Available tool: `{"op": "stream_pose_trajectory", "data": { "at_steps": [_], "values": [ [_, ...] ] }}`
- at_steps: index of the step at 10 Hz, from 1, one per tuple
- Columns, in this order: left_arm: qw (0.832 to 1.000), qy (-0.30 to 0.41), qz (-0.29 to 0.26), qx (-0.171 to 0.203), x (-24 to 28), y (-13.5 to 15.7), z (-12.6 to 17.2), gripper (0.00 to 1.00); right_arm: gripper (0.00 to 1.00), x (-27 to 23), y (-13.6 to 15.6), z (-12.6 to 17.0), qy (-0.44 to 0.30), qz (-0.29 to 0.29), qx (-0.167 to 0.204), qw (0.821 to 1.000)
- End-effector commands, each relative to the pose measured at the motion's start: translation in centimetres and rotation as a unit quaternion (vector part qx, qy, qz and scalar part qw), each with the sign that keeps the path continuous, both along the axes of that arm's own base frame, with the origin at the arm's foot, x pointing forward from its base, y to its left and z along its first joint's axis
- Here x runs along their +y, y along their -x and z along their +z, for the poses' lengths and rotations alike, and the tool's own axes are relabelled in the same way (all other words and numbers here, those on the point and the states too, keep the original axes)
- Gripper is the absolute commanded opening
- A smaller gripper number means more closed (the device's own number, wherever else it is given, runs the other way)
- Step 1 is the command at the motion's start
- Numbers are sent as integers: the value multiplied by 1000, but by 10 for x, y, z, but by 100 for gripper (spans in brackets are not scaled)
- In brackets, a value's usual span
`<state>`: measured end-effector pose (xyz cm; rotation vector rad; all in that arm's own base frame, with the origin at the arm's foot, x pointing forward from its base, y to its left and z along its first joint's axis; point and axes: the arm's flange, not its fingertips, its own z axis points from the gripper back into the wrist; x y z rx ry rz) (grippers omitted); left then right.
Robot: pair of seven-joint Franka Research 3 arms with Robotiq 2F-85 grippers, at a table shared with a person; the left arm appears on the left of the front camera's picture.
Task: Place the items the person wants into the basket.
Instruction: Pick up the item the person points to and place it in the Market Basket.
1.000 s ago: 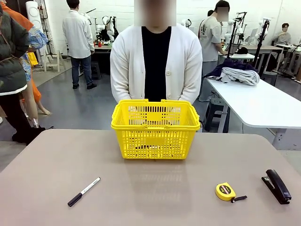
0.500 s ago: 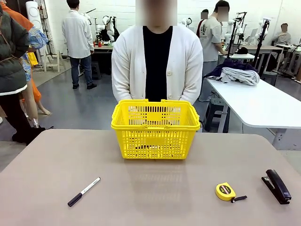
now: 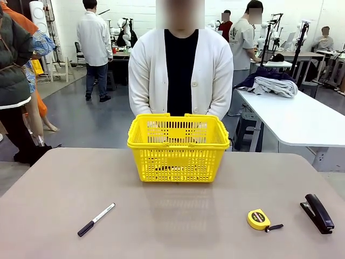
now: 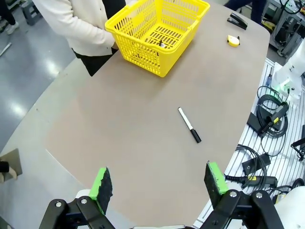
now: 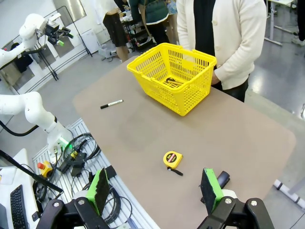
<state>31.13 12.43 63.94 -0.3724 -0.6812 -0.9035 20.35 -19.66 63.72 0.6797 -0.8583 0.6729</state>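
Note:
The yellow basket (image 3: 178, 148) stands at the table's far middle, right in front of the person (image 3: 179, 70) in the white cardigan, whose hands hang low behind it. From the wrist views, a few dark thin items lie on the basket (image 4: 157, 33) floor (image 5: 171, 82); I cannot tell what they are. The round yellow tape measure (image 3: 259, 219) lies on the near right of the table, also visible as the tape measure (image 5: 172, 159). My left gripper (image 4: 158, 181) hangs open high above the table's left end. My right gripper (image 5: 155, 191) is open too, above the near right edge.
A black marker with a white barrel (image 3: 96, 219) lies at the near left, apart from everything. A black stapler (image 3: 317, 213) sits at the near right edge, just right of the tape measure. Cables and boxes lie on the slotted metal platform at the table's robot side (image 4: 267, 119).

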Motion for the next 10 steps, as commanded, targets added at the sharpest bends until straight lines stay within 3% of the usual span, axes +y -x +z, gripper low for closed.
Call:
{"op": "stream_pose_trajectory", "data": {
  "at_steps": [1,10],
  "values": [
    [1000,8,-7,-4,1,1,0,100,100,0,-1,2,-10,6,-10,1000],
    [1000,8,-7,-4,1,1,0,100,100,0,-1,2,-10,6,-10,1000]
  ]
}}
